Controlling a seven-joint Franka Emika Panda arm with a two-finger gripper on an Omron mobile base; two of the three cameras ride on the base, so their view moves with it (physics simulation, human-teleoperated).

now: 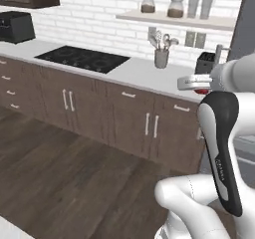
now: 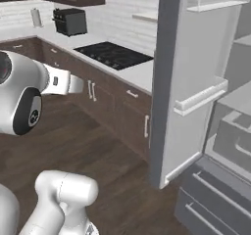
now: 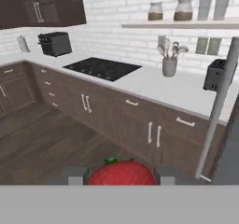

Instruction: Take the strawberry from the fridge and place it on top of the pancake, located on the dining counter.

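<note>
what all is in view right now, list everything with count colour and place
strawberry: one, bright red, between the gripper's fingertips
fridge: one, matte grey, door swung open, pale shelves and lower drawers inside
cooktop: one, black, set in the white counter
white counter: one, on brown cabinets along the brick wall
utensil holder: one, grey, on the counter right of the cooktop
toasters: two, black, one at the counter's far left, one beside the fridge door
wall shelf: one, pale, above the counter, with two jars and two grey cups
gripper: one, dark fingertips, shut on the strawberry, out over the wooden floor
</note>
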